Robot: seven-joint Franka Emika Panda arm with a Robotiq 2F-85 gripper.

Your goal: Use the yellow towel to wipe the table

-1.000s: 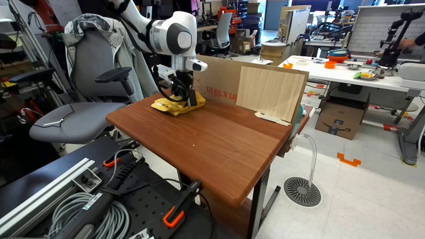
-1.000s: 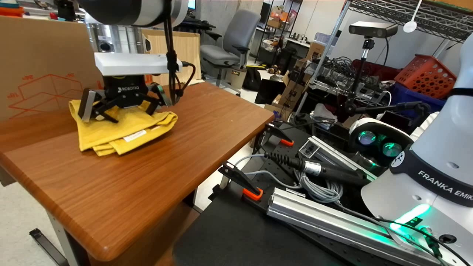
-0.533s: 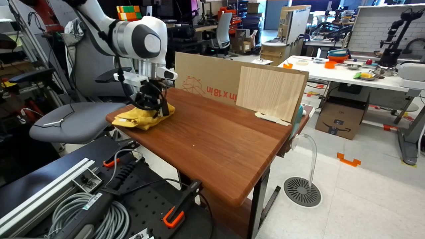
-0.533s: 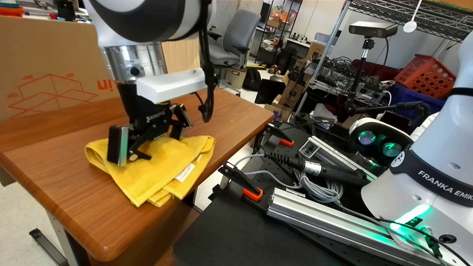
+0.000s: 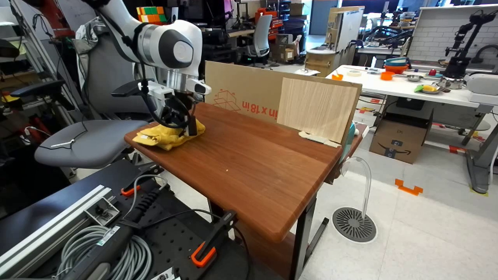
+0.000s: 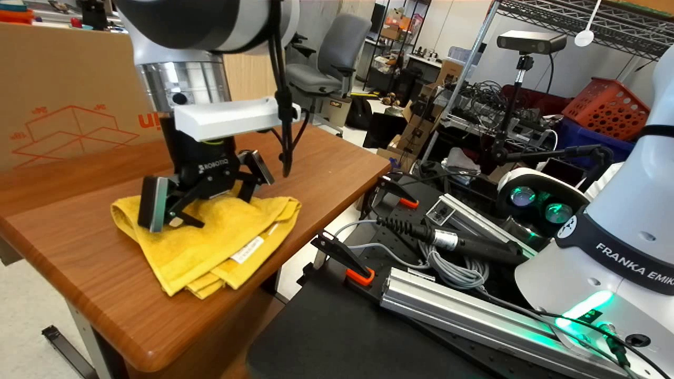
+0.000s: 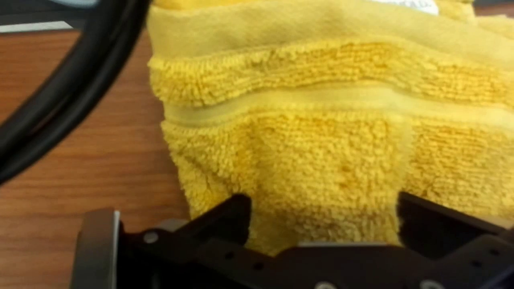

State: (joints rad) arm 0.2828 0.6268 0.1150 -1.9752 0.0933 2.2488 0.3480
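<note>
Wrist view: the towel point(image 7: 329, 152), yellow and folded in layers, fills most of the frame, a white label point(image 7: 419, 5) cut off at the top. Bare table point(image 7: 132, 160) shows along its left side, and a black cable point(image 7: 76, 80) curves across the upper left.

In an exterior view the gripper point(image 6: 210, 205) points down onto the towel, its two fingers point(image 6: 152, 204) spread wide. Cloth lies beneath the palm, between them; whether both tips touch it I cannot tell.

In both exterior views the towel lies on the table near a corner, just beside the long edge that faces a black bench point(image 6: 337, 326). The arm point(image 5: 167, 42) reaches down over it.

Along the opposite long side stands a sheet of cardboard point(image 5: 241, 85), with a wood-grain board point(image 5: 317, 109) upright against it. A grey chair point(image 5: 105, 77) is near the towel's end of the table. On the bench are orange clamps point(image 6: 360, 275), a coil of grey cord point(image 6: 457, 272) and a metal bar point(image 6: 447, 305). Farther back, bowls point(image 5: 396, 68) stand on a white table point(image 5: 393, 87).
</note>
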